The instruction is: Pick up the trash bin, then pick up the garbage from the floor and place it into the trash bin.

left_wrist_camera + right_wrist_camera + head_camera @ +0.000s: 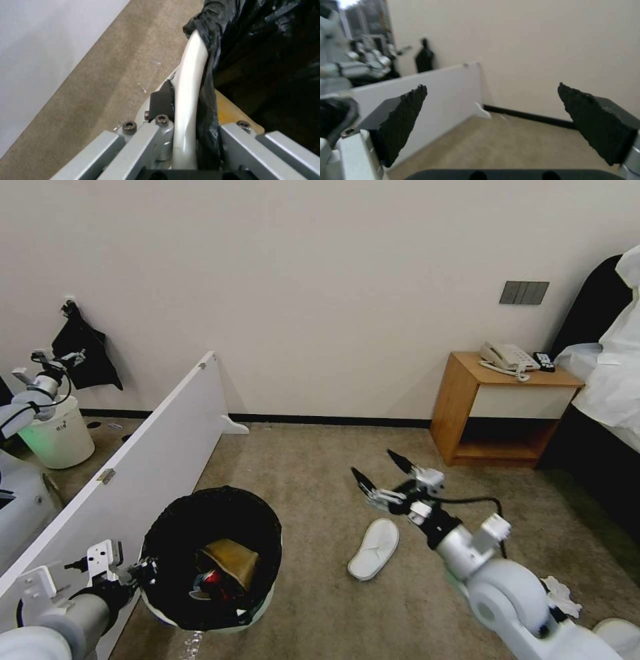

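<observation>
We are seeing the left tool (143, 572) clamping the rim of the trash bin (175, 527) at our lower left, bin held just beside the white panel (153, 460). Head view is showing the bin's contents: a tan cardboard box (233, 561) and something red (213, 580) under it. Left wrist view is showing the grip up close: the fingers (161, 101) pinching the white rim (188, 82) and the black bag (266, 50) folded over it. The right tool (383, 473) is hanging above the floor (300, 480) with jaws spread wide, gripping nothing; right wrist view is confirming the gap between its pads (403, 120). A white slipper (375, 548) is lying on the carpet just beside that arm. Writing on the second white bin (60, 437) far left is too small to read.
</observation>
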You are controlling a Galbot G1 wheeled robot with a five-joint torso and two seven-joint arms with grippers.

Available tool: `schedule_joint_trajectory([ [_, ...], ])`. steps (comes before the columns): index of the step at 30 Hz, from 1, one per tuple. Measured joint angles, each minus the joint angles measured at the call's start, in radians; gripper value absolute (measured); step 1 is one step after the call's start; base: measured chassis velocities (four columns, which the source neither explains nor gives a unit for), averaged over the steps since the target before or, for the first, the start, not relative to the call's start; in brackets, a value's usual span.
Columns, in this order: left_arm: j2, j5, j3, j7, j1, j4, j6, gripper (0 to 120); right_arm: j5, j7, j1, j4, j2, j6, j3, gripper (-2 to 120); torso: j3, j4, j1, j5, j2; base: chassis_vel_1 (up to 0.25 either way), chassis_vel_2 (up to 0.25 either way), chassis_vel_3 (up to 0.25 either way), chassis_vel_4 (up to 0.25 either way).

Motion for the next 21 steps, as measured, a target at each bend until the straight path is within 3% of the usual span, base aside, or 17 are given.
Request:
schedule_joint_trajectory([
  [1,-0.014,0.025,0.0,0.004,0.007,-0.004,0.0,1,-0.038,0.007,-0.081,0.024,0.01,-0.006,0.053,100,0.0,0.0003,0.0,-0.0002,0.0,0.0,0.0,0.0,0.0],
  [5,-0.025,0.062,0.0,0.006,0.011,-0.011,0.0,1,-0.104,0.012,-0.16,0.038,0.025,-0.01,0.105,100,0.0,0.0,0.0,-0.0004,0.0,0.0,0.0,0.0,0.0],
  [9,-0.037,0.13,0.014,0.018,0.027,-0.02,-0.013,1,-0.189,0.035,-0.265,0.032,0.102,-0.004,0.171,100,0.0,-0.0001,0.0,-0.0002,0.0,0.0,0.0,0.0,0.0],
  [15,-0.023,0.187,0.013,0.052,0.068,-0.005,-0.041,1,-0.285,0.009,-0.391,0.06,0.197,0.013,0.228,100,0.0,0.0004,0.0,-0.0003,0.0,0.0,0.0,0.0,0.0],
  [21,-0.01,0.181,0.011,0.071,0.055,0.008,-0.027,1,-0.298,-0.051,-0.494,0.077,0.254,0.021,0.25,100,0.0,-0.0002,0.0,-0.0003,0.0,0.0,0.0,0.0,0.0],
])
